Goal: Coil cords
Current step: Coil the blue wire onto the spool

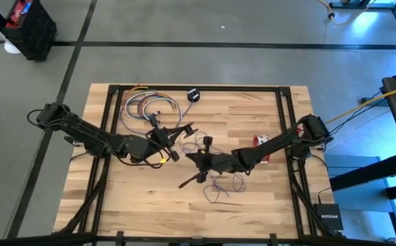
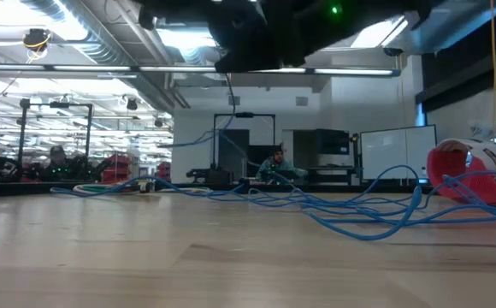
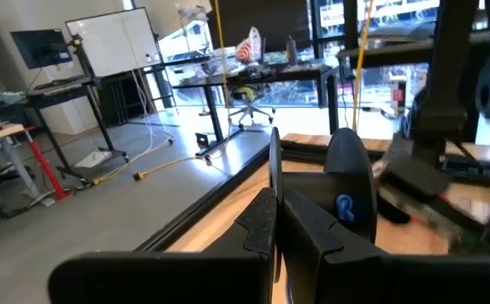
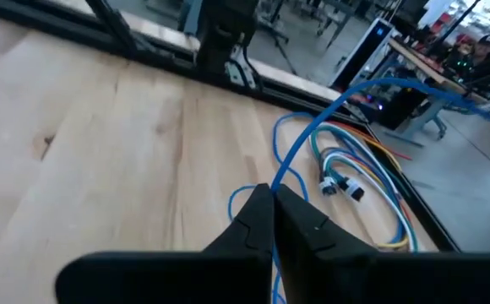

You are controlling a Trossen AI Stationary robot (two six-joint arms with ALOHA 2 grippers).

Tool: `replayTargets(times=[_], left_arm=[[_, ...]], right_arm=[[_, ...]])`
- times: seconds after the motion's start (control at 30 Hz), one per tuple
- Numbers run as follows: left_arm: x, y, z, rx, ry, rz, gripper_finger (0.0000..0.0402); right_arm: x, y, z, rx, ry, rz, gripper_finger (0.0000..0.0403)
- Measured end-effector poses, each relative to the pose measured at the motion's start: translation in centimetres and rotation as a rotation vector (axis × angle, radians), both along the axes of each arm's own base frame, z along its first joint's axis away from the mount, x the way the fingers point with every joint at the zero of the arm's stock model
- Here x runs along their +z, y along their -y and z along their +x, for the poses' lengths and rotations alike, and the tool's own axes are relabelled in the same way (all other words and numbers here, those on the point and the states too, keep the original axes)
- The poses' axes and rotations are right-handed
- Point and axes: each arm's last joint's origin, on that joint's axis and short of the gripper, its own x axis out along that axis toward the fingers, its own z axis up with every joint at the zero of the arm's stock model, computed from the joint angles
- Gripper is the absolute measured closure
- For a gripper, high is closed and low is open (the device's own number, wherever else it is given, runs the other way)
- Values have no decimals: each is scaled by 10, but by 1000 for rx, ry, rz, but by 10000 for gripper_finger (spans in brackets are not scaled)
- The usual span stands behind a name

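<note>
Fingers of our right gripper point(image 4: 272, 196) pinch the blue cord point(image 4: 300, 143), left gripper point(image 3: 276, 211) clenched on a black spool; we judge coiling barely begun, cord sprawling over the tabletop point(image 1: 136, 191).

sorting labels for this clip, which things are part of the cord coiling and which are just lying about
Job:
thin blue cord, pinched in the shut right end effector
black round puck
red-and-white cord bundle

Lying about:
multicoloured wire coil

Thin cord point(image 4: 291, 156) blue; bundle point(image 2: 466, 167) red-and-white; puck point(image 1: 193, 95) black; tabletop point(image 1: 266, 198) light wood; coiled wires point(image 4: 372, 190) multicoloured.
</note>
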Motion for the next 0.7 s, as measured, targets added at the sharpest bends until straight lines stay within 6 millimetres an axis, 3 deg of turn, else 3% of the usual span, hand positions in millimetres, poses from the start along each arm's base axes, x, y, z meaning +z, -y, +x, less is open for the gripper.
replayTargets(times=[0.23,0.5,0.7], left_arm=[[-2,0,0,0,-25,8,394],[-3,0,0,-1,-42,22,394],[-5,0,0,-1,-65,36,394]], right_arm=[[21,0,-4,-4,-119,-35,399],[55,1,-23,1,-99,-34,399],[66,3,-29,-1,-78,-28,399]])
